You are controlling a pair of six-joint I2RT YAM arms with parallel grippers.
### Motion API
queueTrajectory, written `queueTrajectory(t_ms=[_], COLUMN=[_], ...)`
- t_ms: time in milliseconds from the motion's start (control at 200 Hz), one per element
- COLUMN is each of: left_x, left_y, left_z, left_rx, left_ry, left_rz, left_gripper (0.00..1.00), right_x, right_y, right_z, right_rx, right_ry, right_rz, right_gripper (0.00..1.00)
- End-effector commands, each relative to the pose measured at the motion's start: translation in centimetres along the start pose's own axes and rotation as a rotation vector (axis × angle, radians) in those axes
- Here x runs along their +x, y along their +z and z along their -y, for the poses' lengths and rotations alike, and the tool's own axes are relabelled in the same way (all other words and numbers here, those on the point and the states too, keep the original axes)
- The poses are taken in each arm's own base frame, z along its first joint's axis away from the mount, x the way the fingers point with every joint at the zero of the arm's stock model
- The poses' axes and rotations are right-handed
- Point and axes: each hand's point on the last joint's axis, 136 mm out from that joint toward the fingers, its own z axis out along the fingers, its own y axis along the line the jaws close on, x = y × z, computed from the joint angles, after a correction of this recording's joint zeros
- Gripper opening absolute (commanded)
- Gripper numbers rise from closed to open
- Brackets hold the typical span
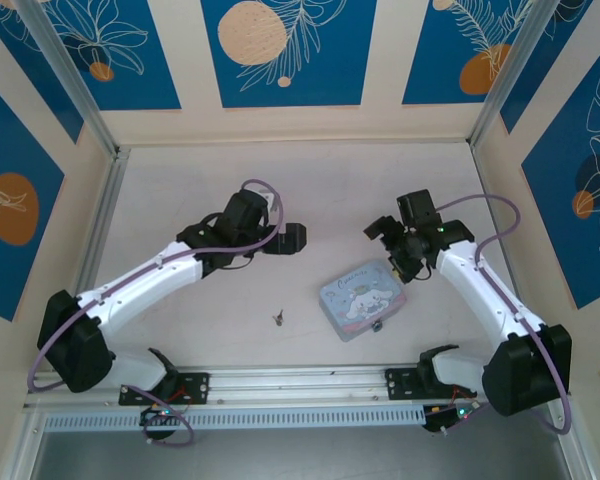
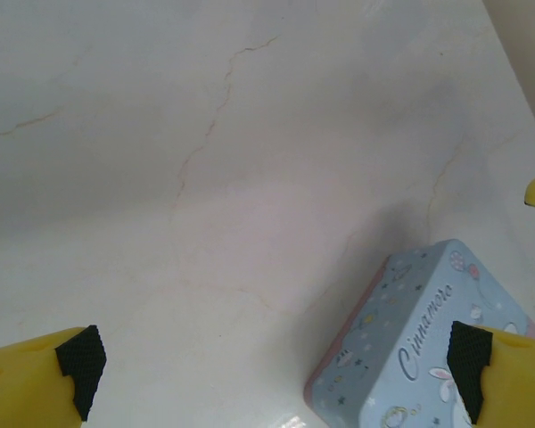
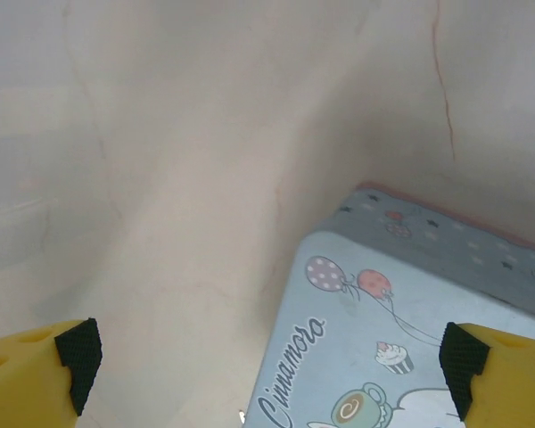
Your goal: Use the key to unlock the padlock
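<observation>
Grey key (image 1: 278,317) lies loose on the desk (image 1: 310,180), left of the tin (image 1: 363,297) bearing the padlock (image 1: 378,325); my left end effector (image 1: 292,238) and right end effector (image 1: 380,232) hover spread, empty, so all steps remain.

A pale table (image 1: 180,180), crossed by faint thin veins, is seen. A pale blue tin (image 1: 361,300) printed with a white cartoon figure is laid flat on it, right of centre and turned askew. A small dark padlock (image 1: 378,325) is seen at the tin's near edge. A tiny dark key (image 1: 278,317) is laid on the bare surface left of the tin, apart from it.
</observation>
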Motion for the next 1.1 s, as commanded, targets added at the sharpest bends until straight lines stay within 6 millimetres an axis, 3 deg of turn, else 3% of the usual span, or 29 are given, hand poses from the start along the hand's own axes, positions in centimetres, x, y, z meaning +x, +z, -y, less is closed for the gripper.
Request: queueTrajectory(t_ms=[0, 265, 615, 845, 1095], left_x=[2.4, 8.0, 13.4, 14.7, 14.4], left_y=[-0.6, 1.1, 4.4, 6.1, 7.8], left_z=[1.4, 5.3, 9.7, 10.3, 11.2], left_rx=[0.049, 0.095, 0.132, 0.133, 0.167], left_ry=[-0.076, -0.15, -0.195, -0.237, -0.296], left_rz=[-0.062, -0.16, -0.266, -0.31, -0.305], left_gripper=[1.0, 1.0, 1.0, 1.0, 1.0], right_x=[-1.0, -1.7, -1.2, -0.9, 0.4], right_y=[-0.4, 2.0, 2.5, 2.9, 3.2], right_z=[1.6, 3.8, 3.8, 4.3, 4.3], right_rx=[0.034, -0.086, -0.164, -0.161, -0.19], right_ry=[-0.067, -0.044, -0.063, -0.056, -0.018], right_rz=[0.04, -0.05, -0.116, -0.128, -0.173], right_gripper=[0.99, 1.0, 1.0, 1.0, 0.99])
